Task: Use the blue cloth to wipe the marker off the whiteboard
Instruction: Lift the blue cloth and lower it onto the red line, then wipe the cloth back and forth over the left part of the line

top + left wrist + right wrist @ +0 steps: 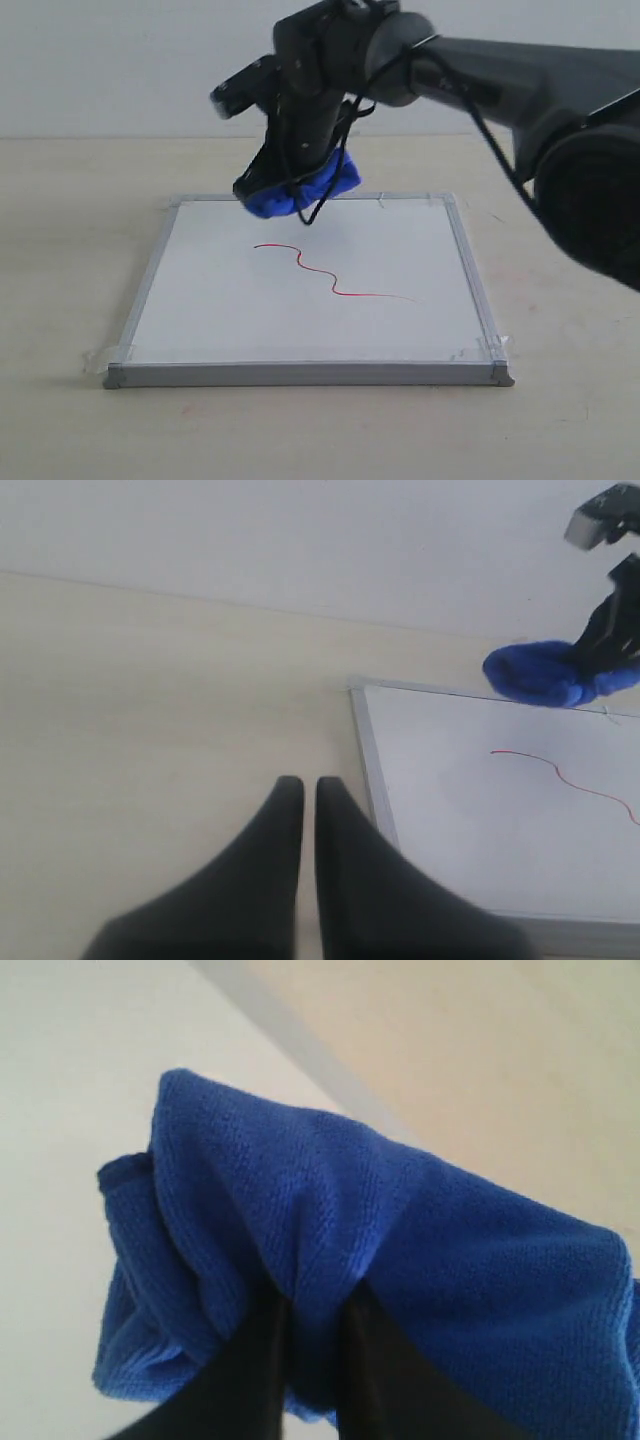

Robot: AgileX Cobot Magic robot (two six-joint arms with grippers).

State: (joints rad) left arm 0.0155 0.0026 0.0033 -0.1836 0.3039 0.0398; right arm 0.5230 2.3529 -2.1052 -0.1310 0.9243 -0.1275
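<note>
Right gripper [285, 195], black and angled downward, is clamped on the blue cloth [272, 205]. The cloth bulges out as a thick bunch on both sides of the fingers. In the right wrist view the two dark fingers [250, 1370] pinch a fold of the plush cloth [420, 1240] between them, with only that fold keeping them apart.

Gripper and cloth sit at the far edge of the whiteboard [400, 250], toward its left half. Whether the cloth touches the board surface cannot be told.

The marker [335, 280], a thin red wavy line, runs across the middle of the whiteboard. It lies nearer the front than the cloth and apart from it. The whiteboard lies flat on a pale table [60, 250].

In the left wrist view, the left gripper [310, 790] hangs over the table just outside the whiteboard's [470, 820] left frame. Its fingers are drawn almost together, with nothing between them. The cloth [540, 673] and the marker [570, 778] show beyond it.
</note>
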